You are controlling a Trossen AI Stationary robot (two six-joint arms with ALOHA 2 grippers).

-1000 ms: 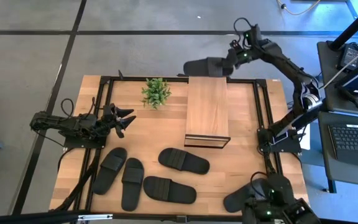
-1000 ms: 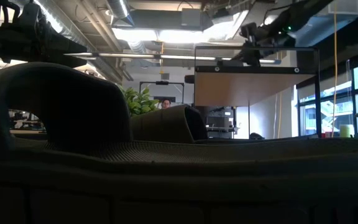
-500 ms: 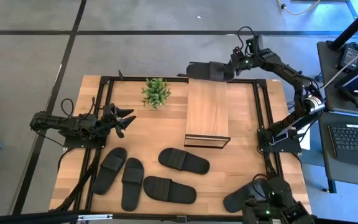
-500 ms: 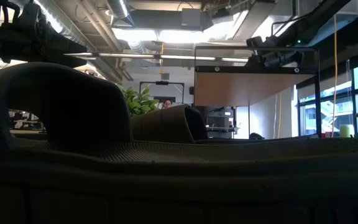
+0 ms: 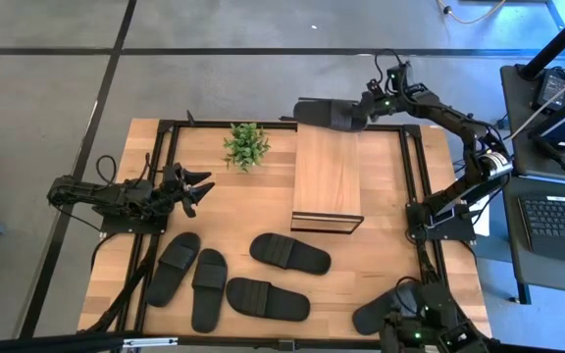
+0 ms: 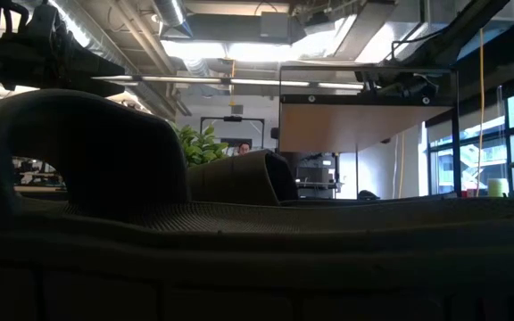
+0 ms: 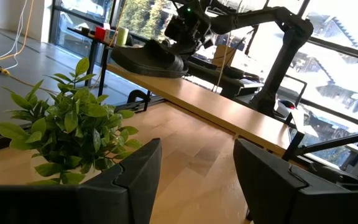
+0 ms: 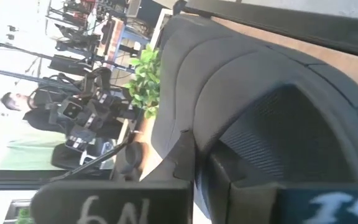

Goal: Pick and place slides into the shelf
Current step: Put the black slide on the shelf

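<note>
Right end effector [image 5: 358,111]: pressed together on a black slide [image 5: 327,113]; it is held over the far edge of the worktop, at the far end of the shelf.
Held slide: it is carried level above the far end of the shelf top, part of it reaching past the worktop's far edge; in the left wrist view the slide [image 7: 148,59] is seen just above the board. Whether it touches the board cannot be told.
Shelf [image 5: 327,176]: a narrow rack with a light wood top and thin black frame, set lengthwise from the far edge toward the middle of the worktop, right of centre. Nothing else is seen on its top.
Left end effector [image 5: 196,187]: its fingers [image 7: 135,174] are spread and nothing is held; it is parked near the left edge of the worktop [image 5: 253,201], pointing toward the plant.
Plant [image 5: 246,145]: a small green plant, placed near the far edge, just left of the shelf.
Slides on the worktop: two [image 5: 186,275] are laid side by side near the near-left corner; two more [image 5: 289,253] are laid across, in front of the shelf's near end; a fifth one [image 5: 385,309] is seen near the near-right corner, partly hidden by the arm base.
Person [image 8: 27,121]: seen in the room beyond the worktop in the right wrist view.
</note>
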